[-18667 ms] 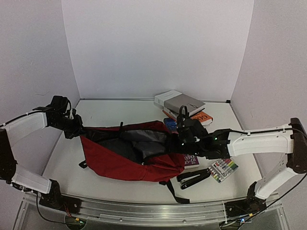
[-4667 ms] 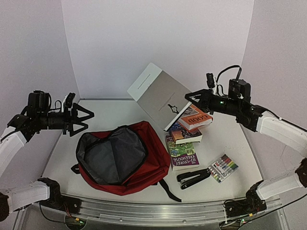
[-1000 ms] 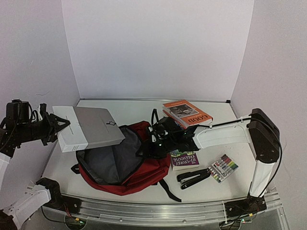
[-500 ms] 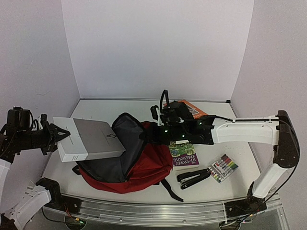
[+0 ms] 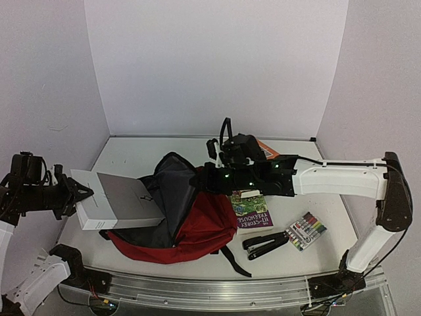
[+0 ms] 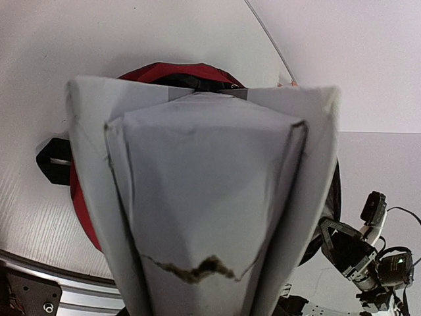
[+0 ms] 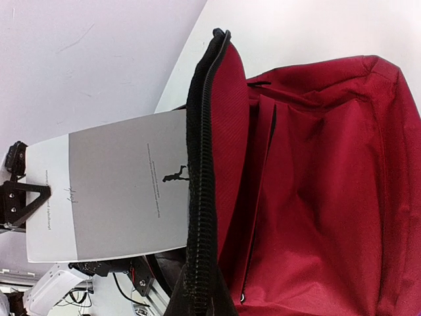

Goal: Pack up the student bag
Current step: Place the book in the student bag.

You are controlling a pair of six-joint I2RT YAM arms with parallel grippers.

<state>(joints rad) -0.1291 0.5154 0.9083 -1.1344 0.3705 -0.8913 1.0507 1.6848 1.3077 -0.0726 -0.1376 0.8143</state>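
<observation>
The student bag (image 5: 209,220), dark red with grey lining, lies in the middle of the table with its mouth facing left. My right gripper (image 5: 205,176) is shut on the bag's black zipper rim (image 7: 200,164) and holds the top flap up. My left gripper (image 5: 77,194) is shut on the left end of a large grey and white book (image 5: 118,205). The book is held at a slant, and its right end is inside the bag's mouth under the raised flap. In the left wrist view the book (image 6: 204,197) fills the middle of the frame and hides my fingers. The right wrist view shows the book (image 7: 112,197) behind the rim.
A green and purple book (image 5: 252,212), a black stapler (image 5: 266,244) and a pack of markers (image 5: 306,231) lie to the right of the bag. An orange book (image 5: 267,149) lies behind my right arm. Walls close in the left, back and right.
My left gripper has moved the grey book, so its end is now in the bag's mouth. My right gripper still holds the rim and has raised the flap more upright.
</observation>
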